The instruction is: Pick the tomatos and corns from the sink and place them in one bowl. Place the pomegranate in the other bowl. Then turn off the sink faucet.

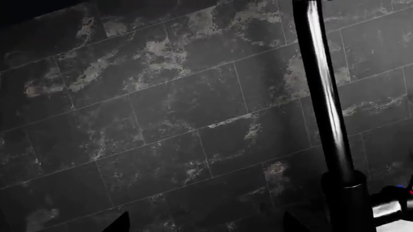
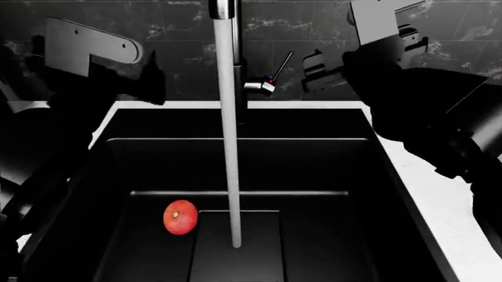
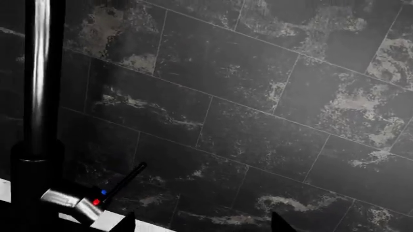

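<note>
Sink (image 2: 368, 176): one pomegranate (image 2: 180, 217) left of water stream (image 2: 229, 147); left gripper (image 1: 203, 223) and right gripper (image 3: 201, 223) spread, empty, above rear rim

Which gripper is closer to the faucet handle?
The right gripper: it hangs just beside the handle, on the side the lever points to. The left gripper is across the water stream, farther off.

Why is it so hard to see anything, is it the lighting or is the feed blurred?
Lighting, not blur. Head view: the sink basin is nearly black, only the pomegranate, water stream and white counter stand out, both arms reading as silhouettes. Left wrist view: dark marbled tiles, with a bright glare streak down the faucet neck. Right wrist view: equally dim, the faucet lever sharp.
</note>
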